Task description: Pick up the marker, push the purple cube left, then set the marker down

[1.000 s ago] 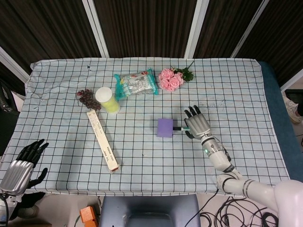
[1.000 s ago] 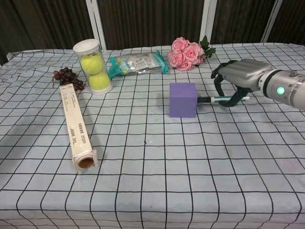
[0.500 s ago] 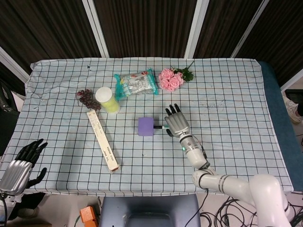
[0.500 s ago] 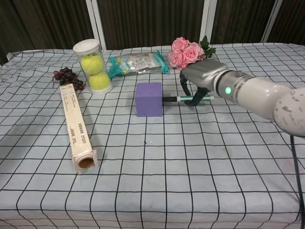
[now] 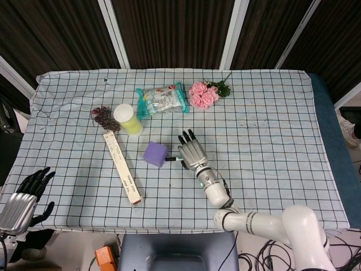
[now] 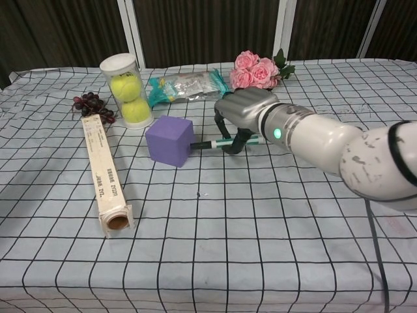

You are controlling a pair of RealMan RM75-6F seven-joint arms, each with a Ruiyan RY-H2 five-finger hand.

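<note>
Purple cube point(image 6: 169, 141) touches the marker point(image 6: 210, 143) gripped in right hand point(image 6: 242, 112) fingers; only the head view shows the open left hand point(image 5: 23, 197).

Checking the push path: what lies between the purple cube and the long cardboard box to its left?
Only bare checked cloth between the purple cube and the cardboard box, clearest in the chest view.
</note>
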